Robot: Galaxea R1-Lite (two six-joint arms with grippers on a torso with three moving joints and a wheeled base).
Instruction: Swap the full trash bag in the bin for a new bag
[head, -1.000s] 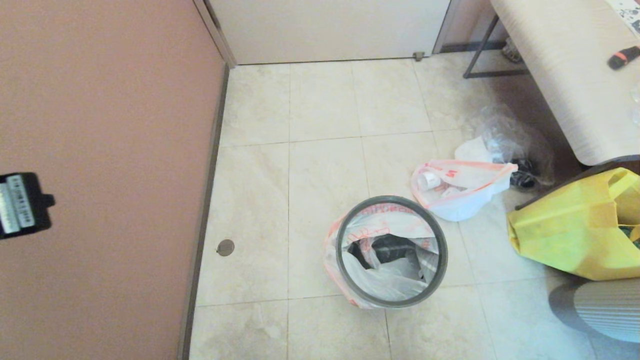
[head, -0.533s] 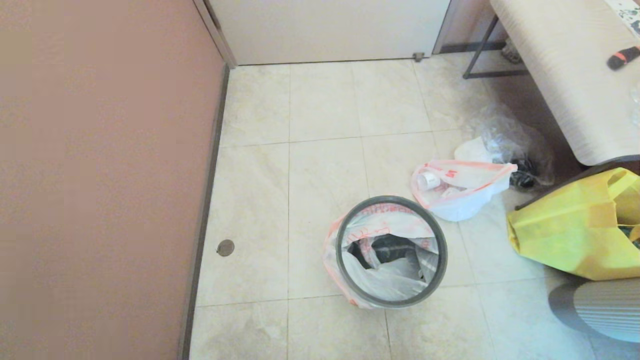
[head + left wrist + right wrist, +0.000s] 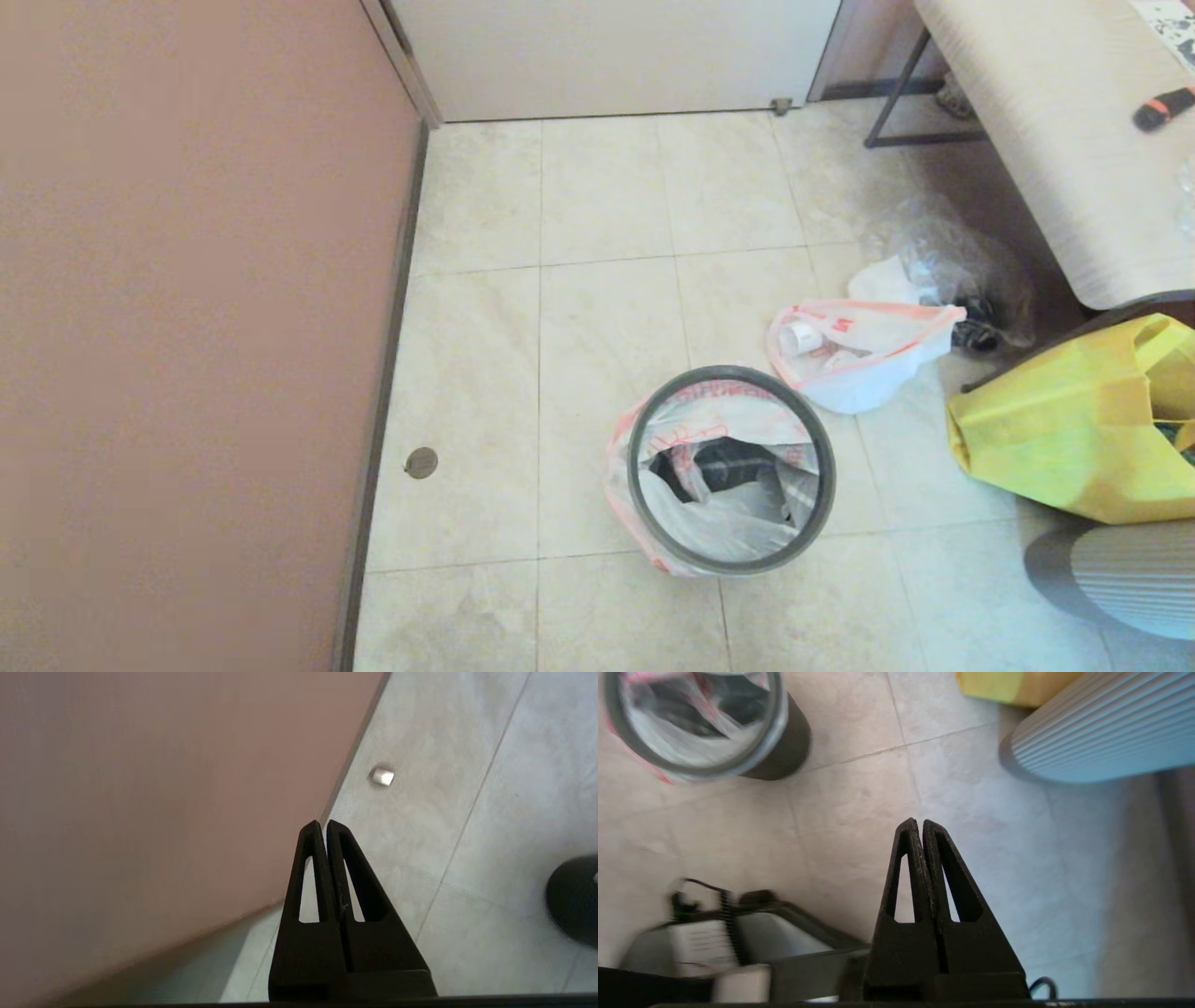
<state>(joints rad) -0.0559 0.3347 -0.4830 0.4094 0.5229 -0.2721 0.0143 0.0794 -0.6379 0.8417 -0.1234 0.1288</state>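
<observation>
A pale tiled floor runs between a pinkish-brown wall and a table, and on it stands the bin, already lined with the new bag, whose printed edge is folded out under the grey hoop rim. The full trash bag lies just beyond the bin beside a clear plastic bag, apparently set aside for disposal. With the swap seemingly done, the left gripper by the wall and the right gripper above bare floor near the bin are both clenched on nothing.
</observation>
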